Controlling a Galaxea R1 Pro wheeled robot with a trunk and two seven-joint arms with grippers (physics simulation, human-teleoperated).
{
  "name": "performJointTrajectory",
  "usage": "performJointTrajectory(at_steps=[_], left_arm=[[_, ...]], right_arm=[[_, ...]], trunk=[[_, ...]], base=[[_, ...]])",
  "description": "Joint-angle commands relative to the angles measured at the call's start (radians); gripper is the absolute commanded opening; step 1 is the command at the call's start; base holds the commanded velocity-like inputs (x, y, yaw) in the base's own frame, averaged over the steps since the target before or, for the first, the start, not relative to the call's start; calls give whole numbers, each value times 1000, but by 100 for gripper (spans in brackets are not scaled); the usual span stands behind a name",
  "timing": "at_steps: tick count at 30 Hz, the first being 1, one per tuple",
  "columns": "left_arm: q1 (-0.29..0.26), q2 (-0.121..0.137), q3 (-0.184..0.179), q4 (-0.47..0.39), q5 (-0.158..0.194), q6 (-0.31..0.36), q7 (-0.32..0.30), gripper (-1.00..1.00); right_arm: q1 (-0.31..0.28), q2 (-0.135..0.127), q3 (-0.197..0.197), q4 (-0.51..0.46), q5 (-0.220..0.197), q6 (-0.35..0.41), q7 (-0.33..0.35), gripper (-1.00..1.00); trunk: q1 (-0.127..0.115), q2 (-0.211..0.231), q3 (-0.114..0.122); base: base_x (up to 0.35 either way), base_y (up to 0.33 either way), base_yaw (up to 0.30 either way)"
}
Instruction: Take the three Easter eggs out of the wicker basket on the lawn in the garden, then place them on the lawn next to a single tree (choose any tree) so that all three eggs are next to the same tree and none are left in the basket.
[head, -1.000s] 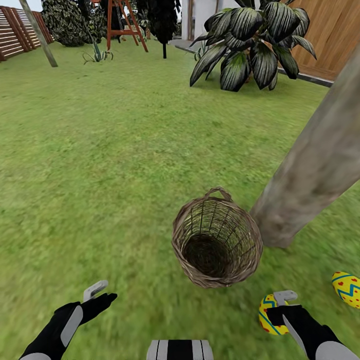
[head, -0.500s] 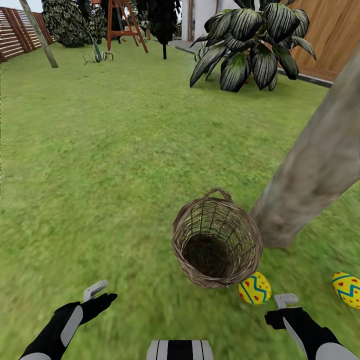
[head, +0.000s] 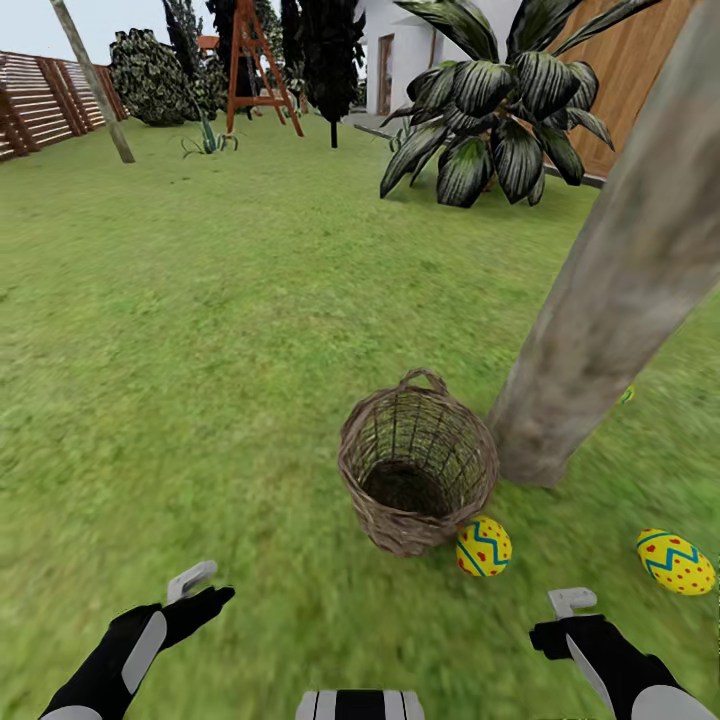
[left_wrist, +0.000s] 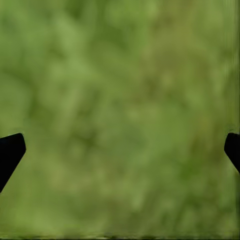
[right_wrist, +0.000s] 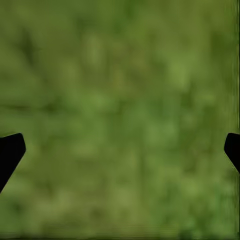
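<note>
I see two Easter eggs on the lawn (head: 200, 330) in the lower right of the head view. The zigzag egg (head: 484, 546) lies touching, or just beside, the base of the wicker basket (head: 417, 466). The dotted egg (head: 676, 561) lies near the right edge of the frame, apart from the basket. A small yellow-green spot beside the far side of the tree trunk (head: 600, 300) may be the third egg; too small to confirm. The basket interior looks empty and it stands just beside the trunk base.

Both eggs lie forward of my right pincer (head: 572, 604), the zigzag egg toward frame centre; that arm is the nearer. My left pincer (head: 192, 582) sits at lower left, well apart. Both wrist views show fingertips spread wide over bare grass, holding nothing.

I judge the placement essentially done, pending the third egg.
</note>
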Motion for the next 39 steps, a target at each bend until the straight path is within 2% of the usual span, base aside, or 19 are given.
performJointTrajectory(at_steps=[1, 21, 39], left_arm=[[0, -1, 4, -1, 2, 7, -3, 100], [0, -1, 4, 0, -8, 6, -2, 100], [0, -3, 4, 0, -36, 6, -2, 100]], right_arm=[[0, 0, 4, -1, 7, 6, 3, 100], [0, -2, 1, 1, 6, 7, 3, 100], [0, -1, 1, 2, 6, 7, 3, 100]], trunk=[[-1, 0, 3], [-10, 5, 81], [-18, 9, 150]], base=[[-265, -232, 233], [-167, -166, 291], [-212, -249, 16]])
